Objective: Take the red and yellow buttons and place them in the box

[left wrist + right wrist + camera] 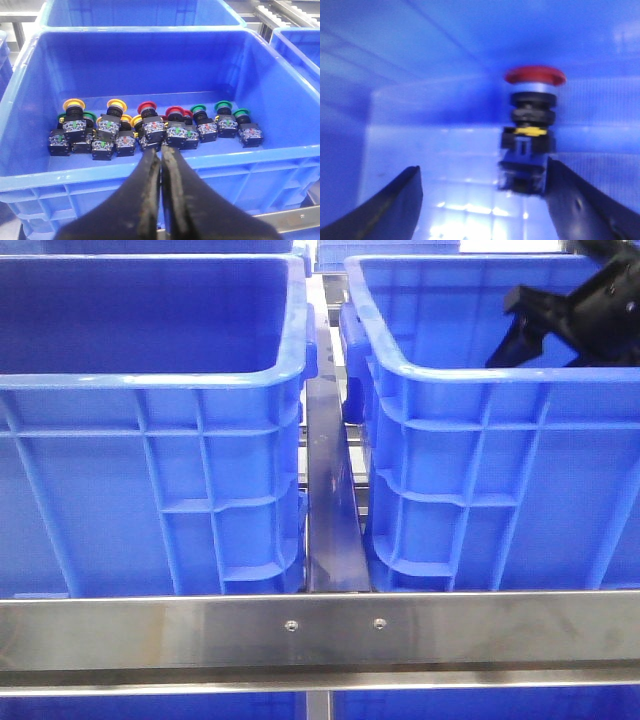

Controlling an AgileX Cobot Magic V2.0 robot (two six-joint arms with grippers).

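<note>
In the left wrist view, a blue bin (75, 175) holds several push buttons in a row: yellow ones (74, 105), red ones (147, 106) and green ones (222, 105). My left gripper (161, 150) is shut and empty, poised over the bin's near rim. My right gripper (482, 167) is open inside a blue box (420, 115). A red button (532, 125) stands upright beside one finger; the blur hides whether they touch. The front view shows the right gripper (530, 330) over the right box (480, 375). The left gripper is out of that view.
Two tall blue bins stand side by side in the front view, the left bin (150, 380) and the right one, with a narrow metal-railed gap (328, 490) between them. A steel crossbar (320, 630) runs along the front. More blue bins sit behind.
</note>
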